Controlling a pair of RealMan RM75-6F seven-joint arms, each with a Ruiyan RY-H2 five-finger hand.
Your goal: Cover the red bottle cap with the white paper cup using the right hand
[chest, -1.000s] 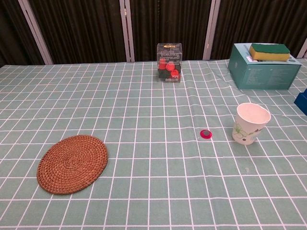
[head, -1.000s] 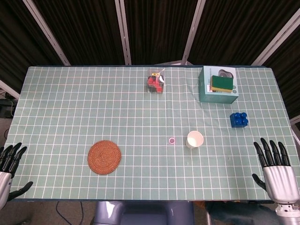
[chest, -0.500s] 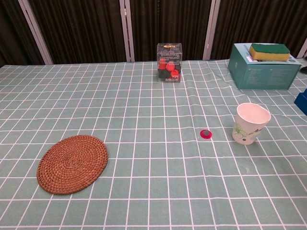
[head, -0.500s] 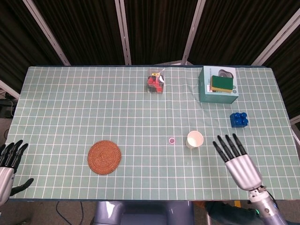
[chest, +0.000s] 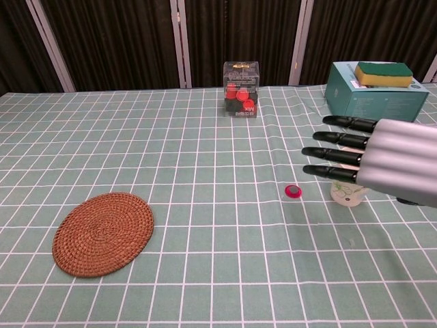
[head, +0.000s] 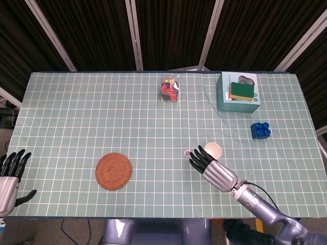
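Note:
The white paper cup [head: 214, 149] stands upright, mouth up, on the green checked cloth right of centre; in the chest view only the cup's base [chest: 347, 195] shows below my right hand. A small red bottle cap [head: 187, 152] [chest: 293, 190] lies flat just left of the cup. My right hand [head: 214, 170] [chest: 382, 160] hovers over the cup's near side with its fingers straight and apart, pointing toward the cap, holding nothing. At the table's near left corner my left hand [head: 9, 178] is open and holds nothing.
A round woven coaster [head: 114, 171] [chest: 103, 232] lies at the near left. A clear box of red items [head: 169, 88] [chest: 240, 89] stands at the far centre. A teal box with a sponge on top [head: 237, 92] [chest: 374, 92] and a blue block [head: 260, 129] sit at the right.
My right hand has swung from the near right table edge leftward and inward, now reaching over the cup. The cup and cap have stayed put; my left hand has moved slightly forward and down.

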